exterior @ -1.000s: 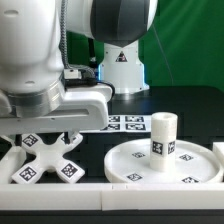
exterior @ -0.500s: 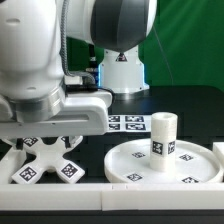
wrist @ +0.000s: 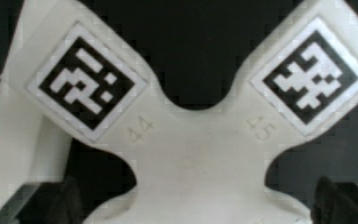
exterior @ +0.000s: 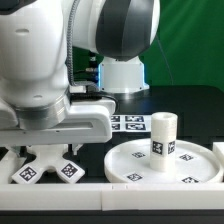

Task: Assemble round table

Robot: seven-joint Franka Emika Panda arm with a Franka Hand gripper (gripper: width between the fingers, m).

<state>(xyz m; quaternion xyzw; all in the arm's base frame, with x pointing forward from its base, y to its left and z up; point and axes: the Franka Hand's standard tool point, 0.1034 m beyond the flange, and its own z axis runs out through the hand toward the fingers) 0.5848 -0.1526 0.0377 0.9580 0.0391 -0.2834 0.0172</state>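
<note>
The white X-shaped cross base (exterior: 30, 171) lies flat at the exterior view's left, its tags facing up. My gripper (exterior: 45, 148) is low over its middle, and the hand hides the base's back arms. In the wrist view the cross base (wrist: 194, 150) fills the picture, with two tagged arms spreading away. The gripper (wrist: 197, 205) is open, and a dark finger (wrist: 51, 200) shows at each side of the base's waist, slightly apart from it. The round disc (exterior: 130, 160) lies at the right with the short thick post (exterior: 161, 133) standing upright on it.
The marker board (exterior: 128, 123) lies behind the disc. A long white border rail (exterior: 150, 195) runs along the front edge, and another piece stands at the far right (exterior: 217, 150). The arm's white pedestal (exterior: 125, 72) stands at the back.
The arm has come down and nearer the camera over the cross base, and now hides more of it. The disc and post have not moved.
</note>
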